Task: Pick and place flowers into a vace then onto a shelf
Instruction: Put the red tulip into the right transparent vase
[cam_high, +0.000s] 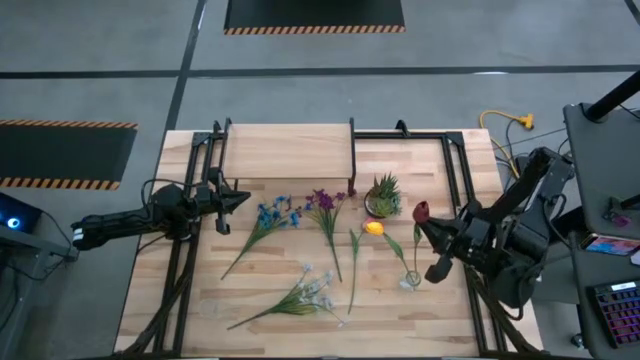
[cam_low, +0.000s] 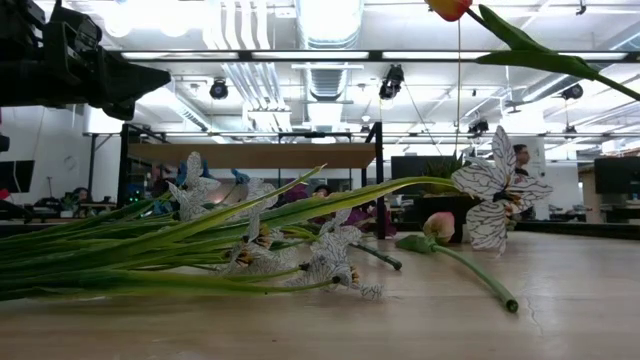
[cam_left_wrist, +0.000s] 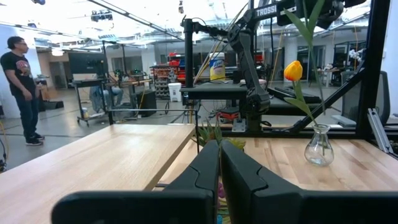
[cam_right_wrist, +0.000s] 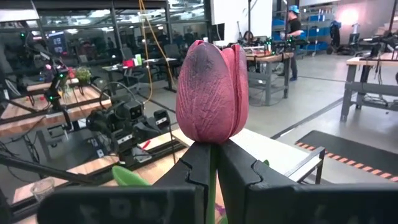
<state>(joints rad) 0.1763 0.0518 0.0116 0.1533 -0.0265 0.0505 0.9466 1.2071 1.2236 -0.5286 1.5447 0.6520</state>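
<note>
My right gripper is shut on a dark red tulip above the table's right part. A small glass vase stands near it on the table. A yellow-orange tulip sticks into the vase by its stem. Blue, purple and white stems lie flat on the table. The shelf stands at the far edge. My left gripper is shut and empty, above the table left of the blue stems. My right gripper pinches the red tulip's stem between its two fingers, right below the bloom. The bloom stands just past the fingertips, clear of the table. The stem below the fingers runs down toward the vase.
A short spiky potted plant stands right of the shelf, close to the held tulip. A loose green stem lies mid-table. Black frame rails run along both table sides. People stand in the room beyond.
</note>
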